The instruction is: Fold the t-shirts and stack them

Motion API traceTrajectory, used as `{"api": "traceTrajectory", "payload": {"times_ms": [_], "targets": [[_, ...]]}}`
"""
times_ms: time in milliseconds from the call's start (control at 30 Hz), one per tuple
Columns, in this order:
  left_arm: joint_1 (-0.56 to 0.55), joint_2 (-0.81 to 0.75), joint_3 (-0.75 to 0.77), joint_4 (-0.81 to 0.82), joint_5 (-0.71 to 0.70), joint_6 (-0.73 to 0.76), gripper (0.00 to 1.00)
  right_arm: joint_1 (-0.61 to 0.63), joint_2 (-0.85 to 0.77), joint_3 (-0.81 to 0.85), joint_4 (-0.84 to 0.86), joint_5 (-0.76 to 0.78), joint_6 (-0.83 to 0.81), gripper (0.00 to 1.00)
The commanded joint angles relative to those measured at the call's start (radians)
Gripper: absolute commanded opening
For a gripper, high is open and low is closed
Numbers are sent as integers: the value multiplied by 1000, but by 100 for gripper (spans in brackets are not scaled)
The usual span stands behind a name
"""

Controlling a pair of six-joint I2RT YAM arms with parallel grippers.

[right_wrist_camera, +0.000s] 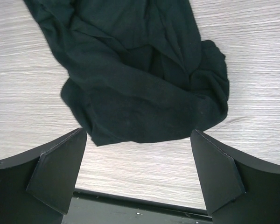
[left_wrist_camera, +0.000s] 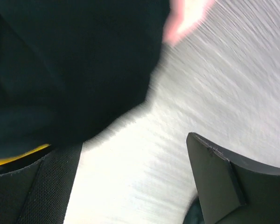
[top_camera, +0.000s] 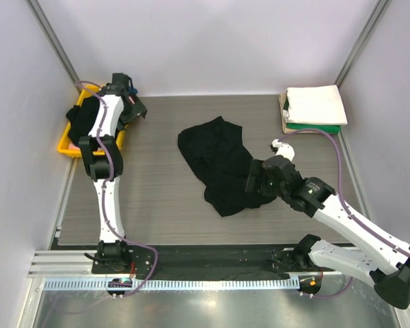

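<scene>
Grippers both spread wide, empty, right gripper over crumpled black t-shirt, left gripper near yellow tray.

no readable text, no labels, no brands, no numbers, no signs anywhere

The top external camera looks down from above and behind the arm bases, far enough off to take in the whole table, its near edge at the bottom. The left wrist camera sits very close at the far left corner, looking past the left gripper at the yellow tray, blurred. The right wrist camera hangs close above the black t-shirt, looking down past the right gripper; it shares the shirt's near right end with the overhead view
</scene>
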Motion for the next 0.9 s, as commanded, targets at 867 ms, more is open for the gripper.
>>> {"api": "traceTrajectory", "payload": {"times_ms": [867], "targets": [[-622,-264,-495,169,-79,-59,81,-95,-156,-115,-22,-16,53,100]]}}
